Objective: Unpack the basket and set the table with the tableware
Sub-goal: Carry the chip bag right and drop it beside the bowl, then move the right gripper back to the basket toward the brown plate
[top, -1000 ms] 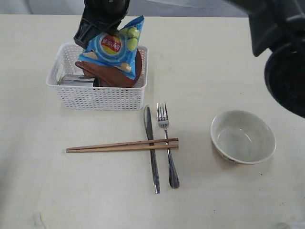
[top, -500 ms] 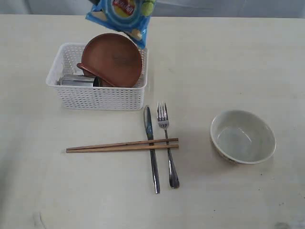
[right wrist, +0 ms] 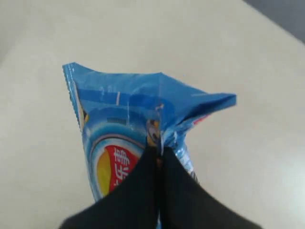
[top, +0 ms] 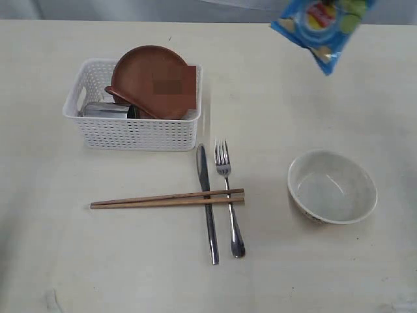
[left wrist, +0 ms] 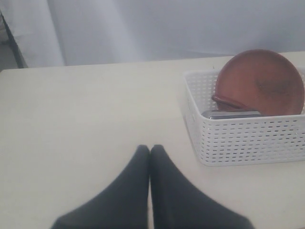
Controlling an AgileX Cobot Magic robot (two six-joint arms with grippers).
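Observation:
The white basket (top: 133, 134) (left wrist: 248, 138) stands at the back left of the table (top: 293, 104), holding the tilted brown wooden plate (top: 151, 81) (left wrist: 259, 83) and a steel cup (top: 104, 109) lying on its side. On the table lie the chopsticks (top: 167, 198), the knife (top: 208, 205) and the fork (top: 229, 202), with the cream bowl (top: 332, 187) to the right. A blue chip bag (top: 322, 23) (right wrist: 124, 129) hangs in the air at the top right, pinched by my right gripper (right wrist: 158, 151). My left gripper (left wrist: 150, 149) is shut and empty, left of the basket.
A grey curtain (left wrist: 167, 28) hangs behind the table's far edge. Both arms are out of the exterior view.
The chip bag has been lifted out of the basket and carried from above it to the upper right. The right arm has left the exterior view. The plate now shows fully.

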